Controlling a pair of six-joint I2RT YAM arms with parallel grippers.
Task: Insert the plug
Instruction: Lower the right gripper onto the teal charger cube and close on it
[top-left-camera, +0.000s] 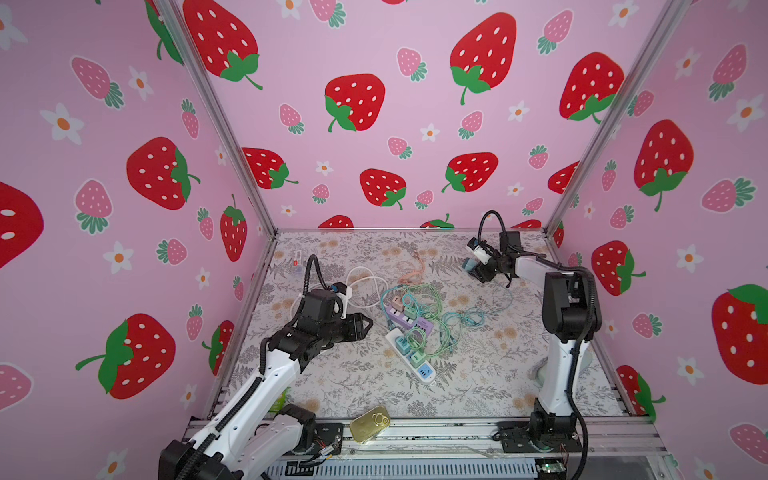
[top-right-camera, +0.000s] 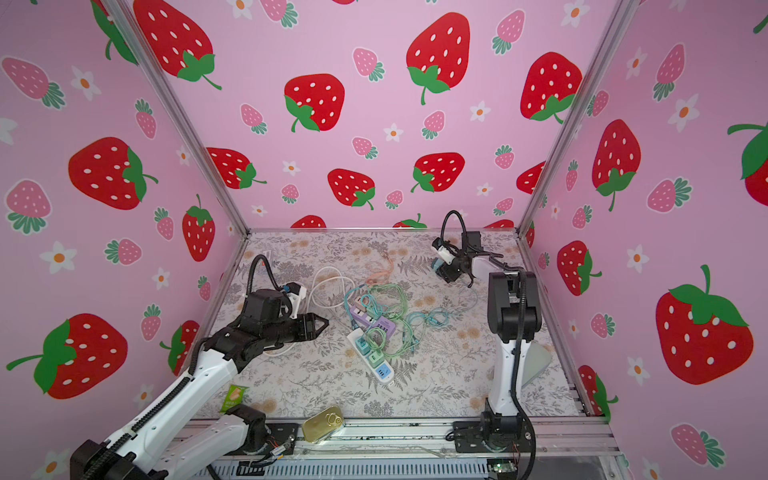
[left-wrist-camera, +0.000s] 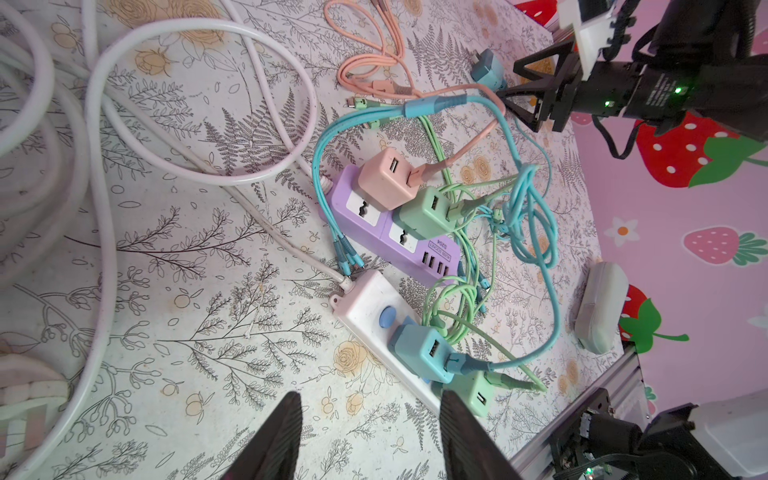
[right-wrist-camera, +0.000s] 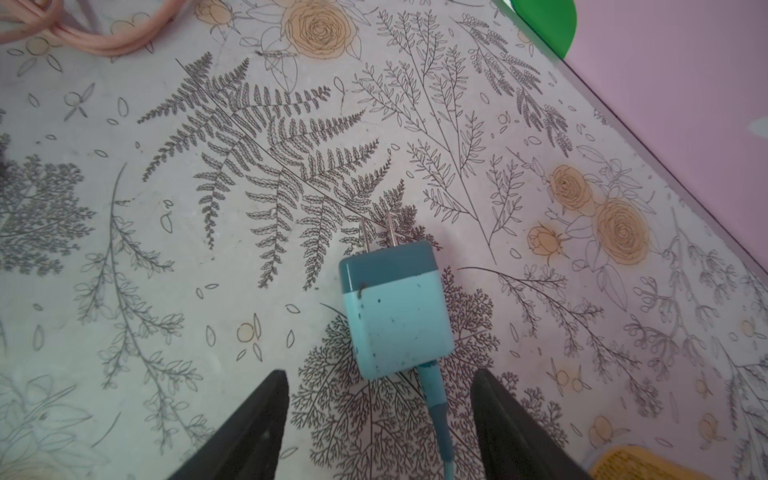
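A light blue plug (right-wrist-camera: 397, 307) with a dark blue top and two metal prongs lies flat on the floral table at the back right, also seen in both top views (top-left-camera: 471, 263) (top-right-camera: 437, 263). My right gripper (right-wrist-camera: 378, 374) is open just to the right and in front of it. The plug's blue cable runs between the fingers, touching neither. A purple power strip (left-wrist-camera: 415, 257) carries a pink and a green adapter and shows two free sockets. A white power strip (left-wrist-camera: 365, 307) carries a blue and a green adapter. My left gripper (left-wrist-camera: 370, 395) hovers open and empty to the left of the strips (top-left-camera: 368, 323).
Tangled blue, green and pink cables (left-wrist-camera: 528, 208) lie over and behind the strips. A thick white cable (left-wrist-camera: 104, 124) coils at the left. A gold tin (top-left-camera: 370, 423) and a green packet (top-right-camera: 235, 395) sit at the front edge. A pale grey object (left-wrist-camera: 598, 307) rests by the right wall.
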